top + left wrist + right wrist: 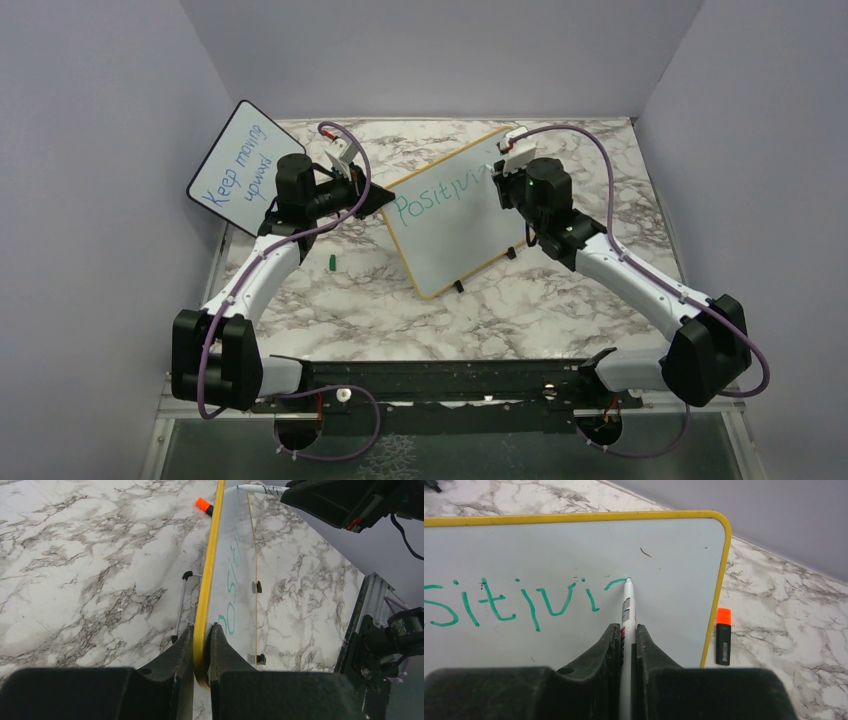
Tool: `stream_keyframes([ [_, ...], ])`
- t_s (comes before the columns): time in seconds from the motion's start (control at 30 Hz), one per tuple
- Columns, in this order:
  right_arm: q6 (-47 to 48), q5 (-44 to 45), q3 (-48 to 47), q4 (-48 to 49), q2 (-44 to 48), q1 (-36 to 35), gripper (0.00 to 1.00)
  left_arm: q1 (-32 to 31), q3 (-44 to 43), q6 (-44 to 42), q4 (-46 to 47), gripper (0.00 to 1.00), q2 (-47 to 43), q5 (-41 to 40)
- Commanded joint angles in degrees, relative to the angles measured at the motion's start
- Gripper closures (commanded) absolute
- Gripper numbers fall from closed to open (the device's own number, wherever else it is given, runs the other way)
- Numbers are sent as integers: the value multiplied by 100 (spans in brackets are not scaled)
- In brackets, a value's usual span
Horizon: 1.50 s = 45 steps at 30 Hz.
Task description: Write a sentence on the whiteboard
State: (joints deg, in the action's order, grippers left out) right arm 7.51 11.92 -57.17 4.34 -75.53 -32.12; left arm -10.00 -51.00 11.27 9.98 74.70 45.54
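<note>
Yellow-framed whiteboard (240, 555) edge sits pinched between left fingers (175, 660).

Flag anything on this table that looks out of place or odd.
A small green piece, perhaps a cap, lies loose on the table beside the whiteboard; an orange-capped marker lies off its other edge.

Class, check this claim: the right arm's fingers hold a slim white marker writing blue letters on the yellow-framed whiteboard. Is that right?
Not quite: the handwritten letters are green, not blue, as the right wrist view shows. The right fingers do hold the slim white marker against the yellow-framed whiteboard.
</note>
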Motion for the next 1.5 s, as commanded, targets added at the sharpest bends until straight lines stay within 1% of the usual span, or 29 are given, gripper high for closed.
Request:
stream_keyframes([
  [0.0, 53, -329, -228, 110, 126, 45, 100, -99, 82, -485, -675, 100, 215, -256],
  [0.17, 59, -477, -292, 172, 110, 41, 100, -99, 74, -492, -692, 100, 205, -263],
  [0.47, 58, -403, -315, 191, -13, 39, 100, -99, 73, -507, -706, 100, 210, -265],
  [0.6, 66, -273, -170, 172, -30, 47, 100, -99, 73, -507, -700, 100, 204, -265],
  [1.07, -4, -228, 271, -112, 212, 46, 100, -99, 73, -506, -705, 100, 222, -265],
  [1.23, -21, -265, 311, -165, 253, 47, 100, -99, 73, -498, -700, 100, 214, -265],
  [1.47, 81, -44, 330, -129, 242, 40, 100, -99, 82, -502, -697, 100, 206, -256],
])
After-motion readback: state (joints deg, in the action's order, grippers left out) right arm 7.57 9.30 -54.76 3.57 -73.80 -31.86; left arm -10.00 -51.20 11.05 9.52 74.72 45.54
